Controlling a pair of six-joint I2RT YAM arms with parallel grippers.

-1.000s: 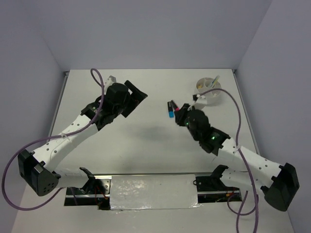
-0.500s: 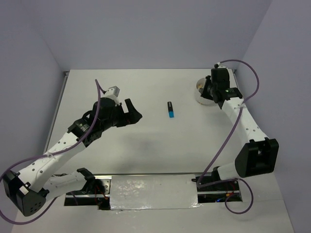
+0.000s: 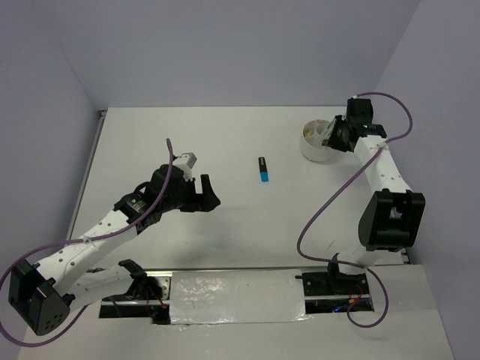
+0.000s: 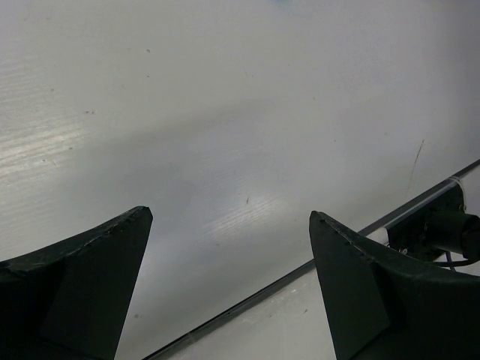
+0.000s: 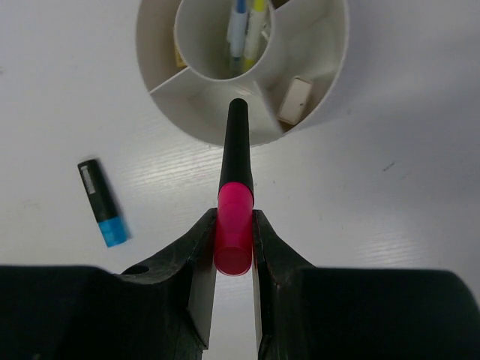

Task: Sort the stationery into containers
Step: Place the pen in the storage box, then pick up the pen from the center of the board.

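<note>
Top external: the right gripper (image 3: 335, 135) has edged right beside the round white divided bowl (image 3: 309, 148). The blue-and-black highlighter (image 3: 263, 169) is unmoved.
Left wrist: the left gripper (image 4: 229, 217) gapes wide and empty over the matte table (image 4: 225, 112).
Right wrist: the jaws pinch the glossy cylindrical pink-and-black highlighter (image 5: 236, 150), black end towards the bowl.

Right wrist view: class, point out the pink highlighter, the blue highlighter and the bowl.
pink highlighter (image 5: 235, 219), right wrist view, pink barrel
blue highlighter (image 5: 101, 199), right wrist view, black body
bowl (image 5: 196, 112), right wrist view, bare near compartment
</note>
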